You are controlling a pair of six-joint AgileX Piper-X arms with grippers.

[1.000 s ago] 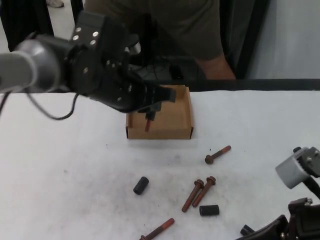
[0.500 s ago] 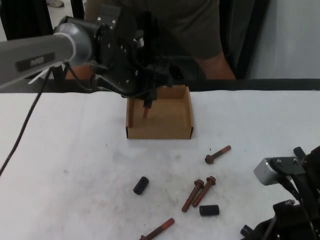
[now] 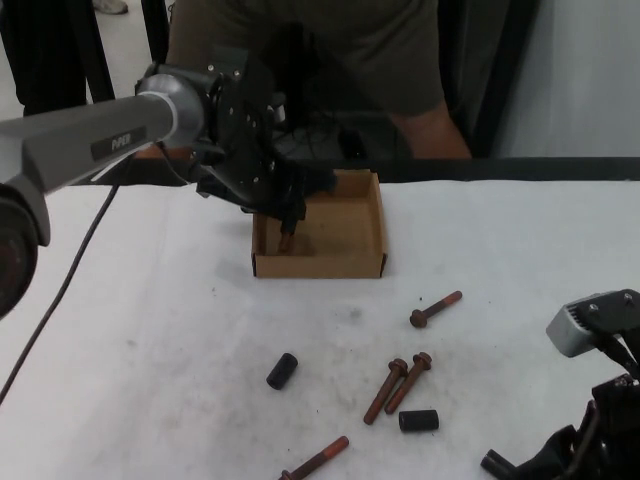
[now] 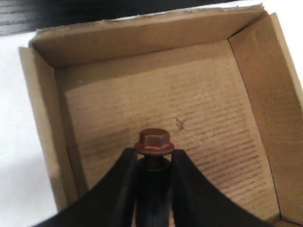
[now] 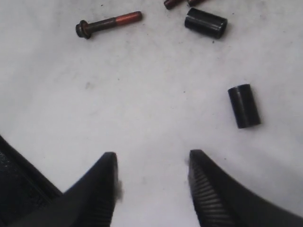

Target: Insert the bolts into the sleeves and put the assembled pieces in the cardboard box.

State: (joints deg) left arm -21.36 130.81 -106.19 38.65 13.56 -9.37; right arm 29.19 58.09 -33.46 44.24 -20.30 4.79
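I have the left jaws clamped on the assembled piece: a rust-brown bolt with a hexagonal flanged head (image 4: pixel 154 142) seated in a black cylindrical sleeve (image 4: pixel 152 189). The sleeve sits pinched between the two fingers, and the head stands out just past their tips. The piece is inside the open brown cardboard box (image 4: pixel 142 38), over the corrugated floor and near one side wall. I cannot tell whether it touches the floor. From the high view the left arm (image 3: pixel 90 145) comes in over the box (image 3: pixel 350 265), with the piece's reddish end (image 3: pixel 288 240) hanging below the rim.

On the white surface (image 3: pixel 150 330) on the near side of the box lie the loose parts. One rusty bolt (image 3: pixel 436 309) lies closest to the box, and two more (image 3: pixel 396 387) lie side by side farther out. A fourth bolt with a reddish shank (image 3: pixel 315 460) lies farthest from it. A black sleeve (image 3: pixel 282 371) lies apart from another (image 3: pixel 418 421).

The right jaws stand wide with nothing between them, low over bare surface, well apart from the box. Beyond them I see a bolt (image 5: pixel 109 24) and two black sleeves (image 5: pixel 205 22) (image 5: pixel 244 106).
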